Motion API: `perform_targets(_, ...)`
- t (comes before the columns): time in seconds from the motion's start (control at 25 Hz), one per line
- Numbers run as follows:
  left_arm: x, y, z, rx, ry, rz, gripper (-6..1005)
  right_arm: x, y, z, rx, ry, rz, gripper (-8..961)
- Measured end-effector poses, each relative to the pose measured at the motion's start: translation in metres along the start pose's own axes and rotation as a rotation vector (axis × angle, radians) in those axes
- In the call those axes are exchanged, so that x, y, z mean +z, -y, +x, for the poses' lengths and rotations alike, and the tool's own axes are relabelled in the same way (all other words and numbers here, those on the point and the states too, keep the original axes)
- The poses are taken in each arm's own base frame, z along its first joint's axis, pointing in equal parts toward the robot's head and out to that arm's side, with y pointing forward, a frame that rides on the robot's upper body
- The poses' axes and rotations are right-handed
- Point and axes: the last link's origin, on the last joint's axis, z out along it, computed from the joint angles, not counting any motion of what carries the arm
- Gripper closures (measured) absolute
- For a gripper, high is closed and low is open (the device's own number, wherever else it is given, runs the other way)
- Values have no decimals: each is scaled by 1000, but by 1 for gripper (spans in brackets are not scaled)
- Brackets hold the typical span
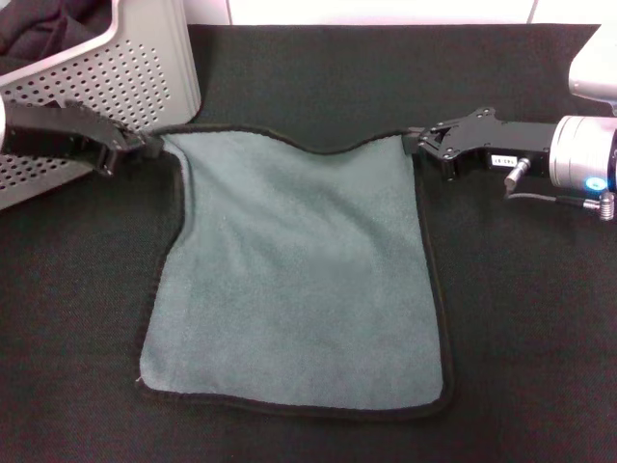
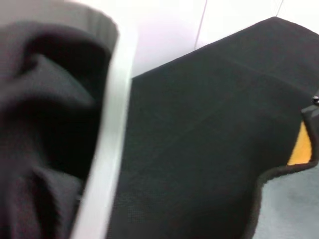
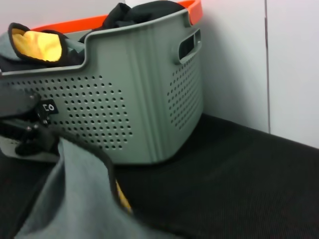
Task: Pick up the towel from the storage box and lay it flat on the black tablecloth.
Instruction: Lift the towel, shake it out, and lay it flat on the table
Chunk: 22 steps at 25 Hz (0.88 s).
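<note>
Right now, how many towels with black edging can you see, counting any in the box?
2. One towel lies spread grey-green side up on the black tablecloth. A second, yellow-faced one hangs over the storage box rim. More may be hidden inside.

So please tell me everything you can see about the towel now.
The grey-green fleece towel with black stitched edging lies spread on the black woven tablecloth, grey-green face up, its near part flat. Its yellow-orange underside shows at a lifted corner in the left wrist view. The left gripper and right gripper each pinch a far corner, and the edge between them sags.
</note>
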Motion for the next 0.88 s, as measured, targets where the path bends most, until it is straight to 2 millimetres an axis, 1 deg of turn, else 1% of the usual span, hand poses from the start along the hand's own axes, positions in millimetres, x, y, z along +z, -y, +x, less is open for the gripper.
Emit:
perform_targets(0.2, -4, 5, 21, 125, 110, 62, 991, 0, -1, 6, 19, 3, 19, 946)
perform_targets(0.44, 6, 0, 37, 222, 205, 81, 991, 1, -3, 9, 33, 4, 21, 946)
perform_targets(0.64, 13, -5, 44, 259, 233, 78, 990, -2, -2, 15, 54, 7, 42, 946)
perform_targets(0.88, 23, -7, 44, 284, 273, 94, 990, -5, 1, 18, 72, 17, 62, 946)
